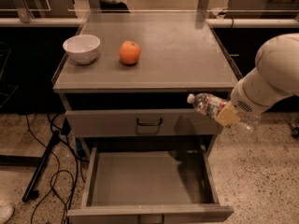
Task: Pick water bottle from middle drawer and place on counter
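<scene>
The water bottle (208, 104), clear with a white cap and a reddish label, lies nearly level in my gripper (226, 114), cap pointing left. The gripper is shut on it, in front of the cabinet's right side, just below the counter's front edge and above the right end of the open middle drawer (145, 180). The drawer is pulled out and its grey floor is bare. The counter (177, 50) is the flat grey top of the cabinet. My white arm (271, 78) reaches in from the right.
A white bowl (81, 48) and an orange (130, 52) sit on the counter's left half. A closed drawer front with a dark handle (149, 122) is above the open drawer. Black cables and a stand leg (42, 171) lie on the floor at left.
</scene>
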